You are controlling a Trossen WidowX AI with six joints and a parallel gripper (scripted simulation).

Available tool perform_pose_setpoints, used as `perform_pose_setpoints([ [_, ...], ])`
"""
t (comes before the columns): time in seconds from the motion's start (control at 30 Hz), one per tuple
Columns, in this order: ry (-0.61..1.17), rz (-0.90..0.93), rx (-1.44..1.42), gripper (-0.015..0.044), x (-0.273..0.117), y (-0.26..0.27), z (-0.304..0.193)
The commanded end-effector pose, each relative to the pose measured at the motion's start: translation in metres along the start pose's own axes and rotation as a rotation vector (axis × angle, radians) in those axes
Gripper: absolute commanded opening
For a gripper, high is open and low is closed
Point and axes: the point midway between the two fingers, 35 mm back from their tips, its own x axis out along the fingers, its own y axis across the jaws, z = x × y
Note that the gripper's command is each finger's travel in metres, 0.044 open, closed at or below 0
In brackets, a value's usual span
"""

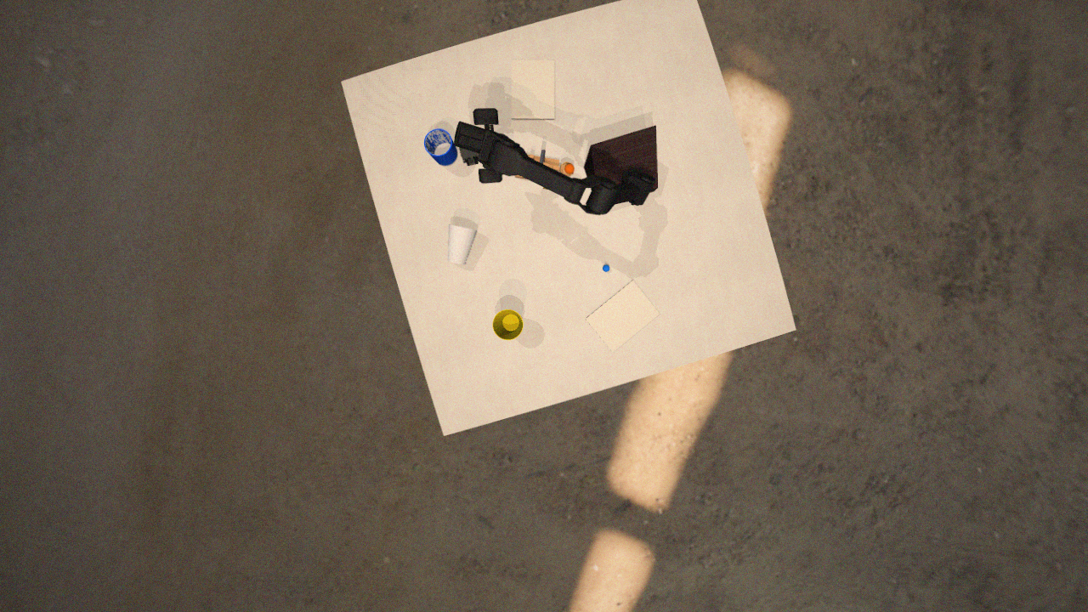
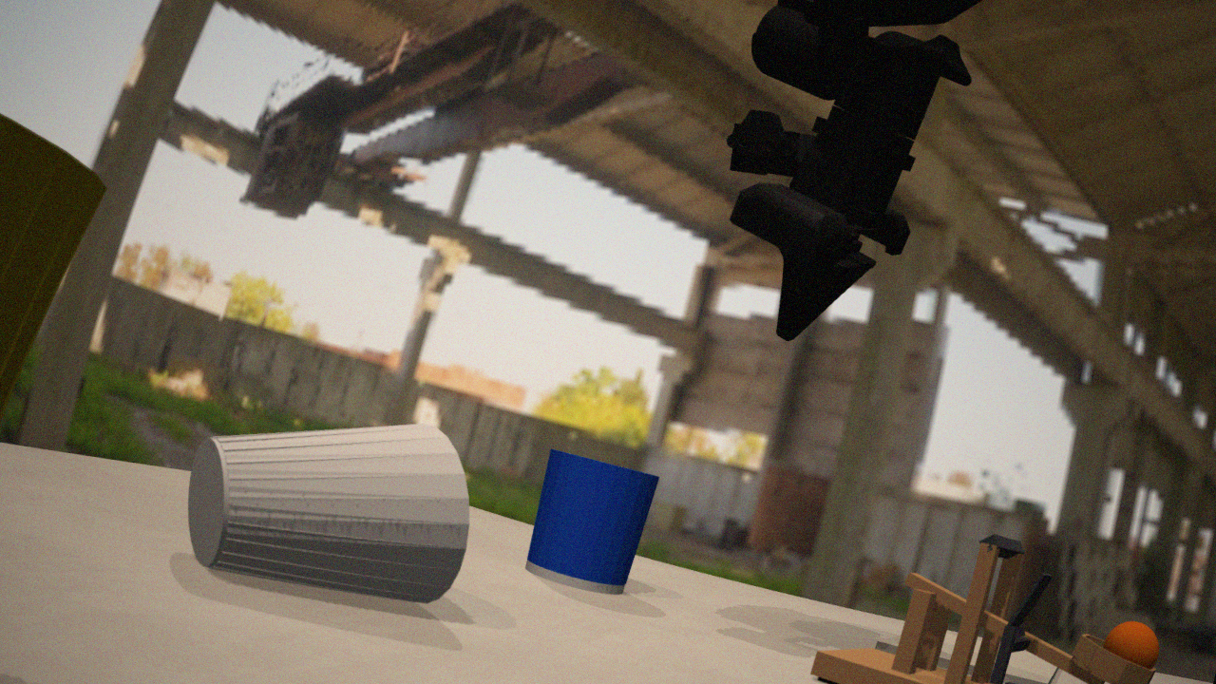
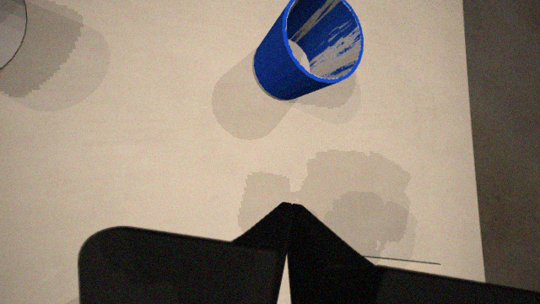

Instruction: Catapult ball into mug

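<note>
My gripper (image 2: 787,336) (image 3: 289,213) is shut with its fingertips together and nothing between them. It hangs high above the table, pointing down, between the blue mug and the catapult as seen from above. The blue mug (image 1: 449,157) (image 2: 592,521) (image 3: 274,72) stands upright, with its opening up. The wooden catapult (image 2: 859,667) stands to the right of the mug in the top and exterior views; the arm hides much of it from above. The orange ball (image 1: 569,167) (image 2: 1131,643) sits in the cup at the end of the catapult's arm. The catapult is out of the wrist view.
A white cup (image 1: 461,243) (image 2: 332,510) lies on its side near the blue mug. A yellow mug (image 1: 507,325) (image 2: 38,246) stands farther off. A small blue ball (image 1: 606,268), two pale flat panels (image 1: 532,87) (image 1: 622,315) and a dark brown block (image 1: 627,155) are on the table.
</note>
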Motion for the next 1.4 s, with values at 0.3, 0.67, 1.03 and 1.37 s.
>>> perform_pose_setpoints([
  [0.3, 0.165, -0.048, -0.367, 0.0000, -0.006, 0.041, -0.053],
  [0.67, 0.321, -0.053, -0.696, 0.0000, -0.013, 0.069, -0.107],
  [1.03, 0.482, -0.026, -1.018, 0.0000, -0.021, 0.088, -0.163],
  [1.37, 0.634, 0.027, -1.305, 0.0000, -0.030, 0.097, -0.216],
])
